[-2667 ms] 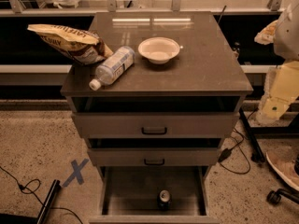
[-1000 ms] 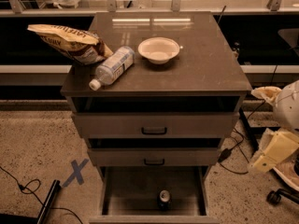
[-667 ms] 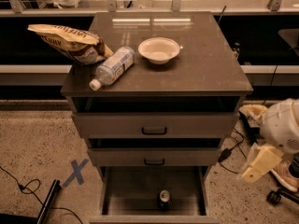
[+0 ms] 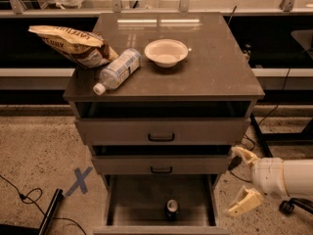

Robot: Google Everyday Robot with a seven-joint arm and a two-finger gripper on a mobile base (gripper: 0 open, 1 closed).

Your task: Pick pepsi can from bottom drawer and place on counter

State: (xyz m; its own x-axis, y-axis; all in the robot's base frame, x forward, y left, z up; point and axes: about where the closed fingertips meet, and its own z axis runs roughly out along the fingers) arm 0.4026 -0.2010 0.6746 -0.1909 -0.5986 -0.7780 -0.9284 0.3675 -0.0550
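The pepsi can (image 4: 171,209) stands upright in the open bottom drawer (image 4: 142,202), near its front edge and a little right of the middle. My gripper (image 4: 242,179) is at the lower right, beside the cabinet's right side and level with the bottom drawer. Its two pale fingers (image 4: 244,202) point left and are spread apart, empty. It is to the right of the can, outside the drawer. The counter (image 4: 215,67) is the glossy dark top of the cabinet.
On the counter lie a chip bag (image 4: 73,45) at the left, a clear plastic bottle (image 4: 117,70) on its side and a white bowl (image 4: 166,52). The two upper drawers (image 4: 161,131) stand slightly open. A blue tape X (image 4: 80,180) and cables (image 4: 29,199) are on the floor.
The arm has come down along the cabinet's right side, from counter height to the level of the bottom drawer, and moved left toward it. Can and counter items have not moved.
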